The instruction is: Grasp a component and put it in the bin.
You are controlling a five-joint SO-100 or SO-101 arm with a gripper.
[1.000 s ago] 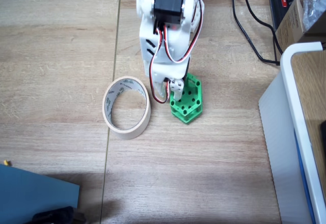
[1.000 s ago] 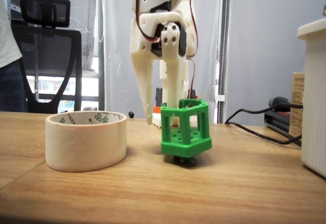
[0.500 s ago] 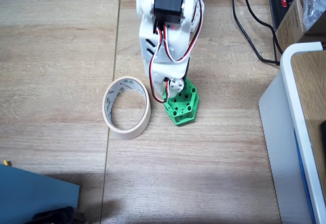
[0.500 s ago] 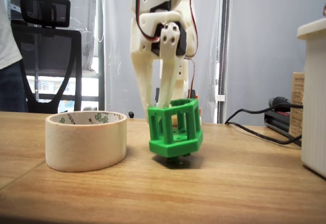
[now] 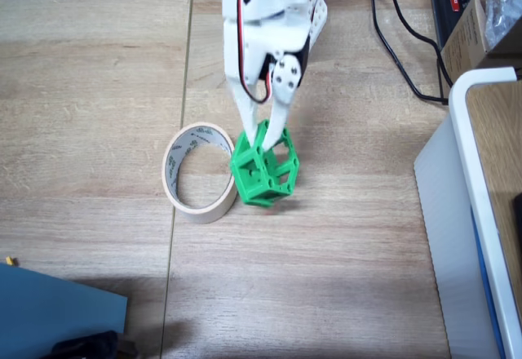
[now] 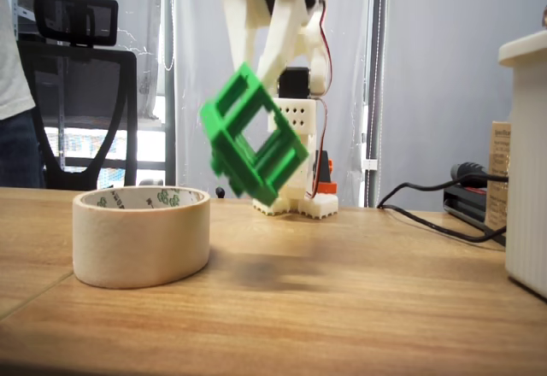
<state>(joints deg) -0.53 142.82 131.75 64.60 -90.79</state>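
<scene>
One green block (image 5: 264, 170) hangs clear of the bench (image 5: 326, 277), pinched in the white arm's jaws (image 5: 263, 128), which are closed on its upper edge with the two fingers drawn near together. In the low side view the block (image 6: 254, 133) is plainly airborne and tipped onto a corner, its open-walled frame slanting, a soft shadow on the wood beneath it.

The move ahead is a longer carry, past the tape roll to the bin. Seen from above, the tape roll (image 5: 202, 172) lies just to the left of the block, its near rim almost under the block's left edge but the open ring offset from the block's centre. From the side, the roll (image 6: 141, 236) sits flat on the bench with the block higher than its rim and a little to the right. My reading is that the block must be carried on past the ring to the bin, and probably level out, since a tilted corner could catch the rim.

Bare wood lies all around the roll. A black cable (image 5: 400, 49) and a large white container (image 5: 465, 179) at the right edge of the bench are well apart from the path.
</scene>
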